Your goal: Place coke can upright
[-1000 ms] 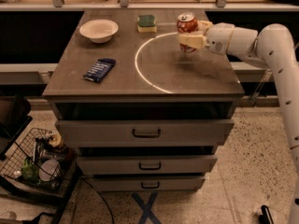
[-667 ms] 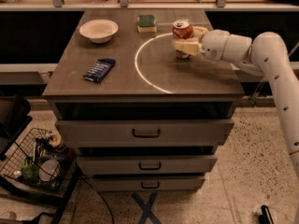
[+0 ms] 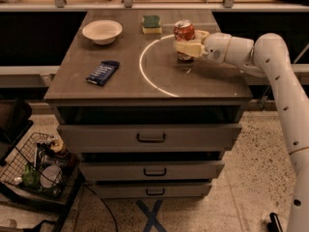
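Note:
The coke can (image 3: 184, 32) is red with a silver top and stands upright at the back right of the table top (image 3: 120, 83). My gripper (image 3: 186, 44) reaches in from the right at the end of the white arm (image 3: 270, 57). Its pale fingers (image 3: 187, 48) are closed around the can's lower half. The can's bottom shows below the fingers, but I cannot tell if it rests on the table.
A white bowl (image 3: 102, 31) sits at the back left. A green and yellow sponge (image 3: 151, 24) lies at the back middle, just left of the can. A dark blue snack packet (image 3: 102, 72) lies at the left front. Drawers are below; a wire basket (image 3: 34, 166) stands on the floor at left.
My gripper has moved left with the coke can in it, by a small distance. The other objects have not moved.

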### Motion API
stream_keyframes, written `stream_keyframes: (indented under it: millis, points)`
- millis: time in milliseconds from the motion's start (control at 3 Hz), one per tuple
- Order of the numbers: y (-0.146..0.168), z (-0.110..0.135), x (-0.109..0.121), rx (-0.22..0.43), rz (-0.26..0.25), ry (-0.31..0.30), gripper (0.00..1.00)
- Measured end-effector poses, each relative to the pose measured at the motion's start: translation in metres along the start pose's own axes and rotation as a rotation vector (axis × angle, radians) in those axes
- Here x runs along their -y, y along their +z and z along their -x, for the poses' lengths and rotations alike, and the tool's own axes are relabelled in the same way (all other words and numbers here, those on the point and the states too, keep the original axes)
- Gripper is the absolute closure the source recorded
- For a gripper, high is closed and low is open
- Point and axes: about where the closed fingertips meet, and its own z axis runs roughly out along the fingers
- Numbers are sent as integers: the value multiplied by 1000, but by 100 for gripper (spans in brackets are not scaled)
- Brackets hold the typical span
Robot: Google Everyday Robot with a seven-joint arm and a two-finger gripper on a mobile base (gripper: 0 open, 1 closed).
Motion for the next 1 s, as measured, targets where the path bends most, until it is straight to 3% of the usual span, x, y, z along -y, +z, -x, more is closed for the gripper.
stream_keyframes:
  millis: [333,1000]
  points:
    - [0,3,0,0,0,0,100]
    - [0,4,0,0,0,0,59]
